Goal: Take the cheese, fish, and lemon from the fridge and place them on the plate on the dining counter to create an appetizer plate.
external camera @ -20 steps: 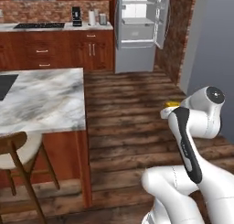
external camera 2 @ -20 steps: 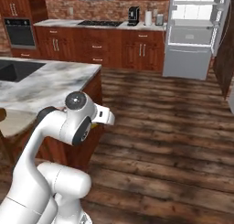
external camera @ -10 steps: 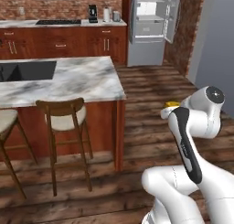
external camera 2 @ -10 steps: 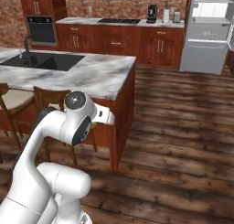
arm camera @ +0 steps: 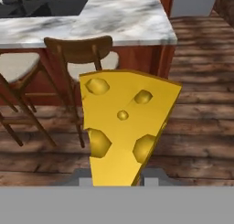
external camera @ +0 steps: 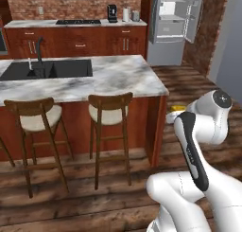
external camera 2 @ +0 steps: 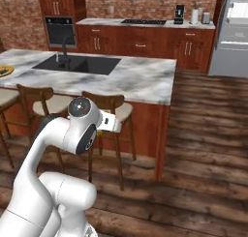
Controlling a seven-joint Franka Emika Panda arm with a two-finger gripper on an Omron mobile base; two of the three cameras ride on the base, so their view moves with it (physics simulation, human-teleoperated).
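A yellow cheese (arm camera: 123, 127) wedge with holes fills the middle of the hand view, and my gripper (arm camera: 116, 177) is shut on its lower end. A sliver of the cheese (external camera: 178, 107) shows by the hand in the left base view. The gripper (external camera 2: 110, 123) hangs in front of the dining counter (external camera 2: 140, 79), at about stool height. The plate (external camera 2: 5, 70) lies at the counter's far left end. The fridge (external camera: 172, 18) stands open at the back right. The fish and lemon are not clearly in view.
Wooden stools (external camera: 111, 115) line the near side of the marble island, one stool (arm camera: 80, 49) right ahead of the hand. A black sink (external camera: 49, 67) is set in the island top. Open wood floor (external camera 2: 203, 149) lies to the right.
The base has driven and turned, so the whole scene has shifted: the island and its stools now lie ahead and the fridge is farther back. The cheese stays held.
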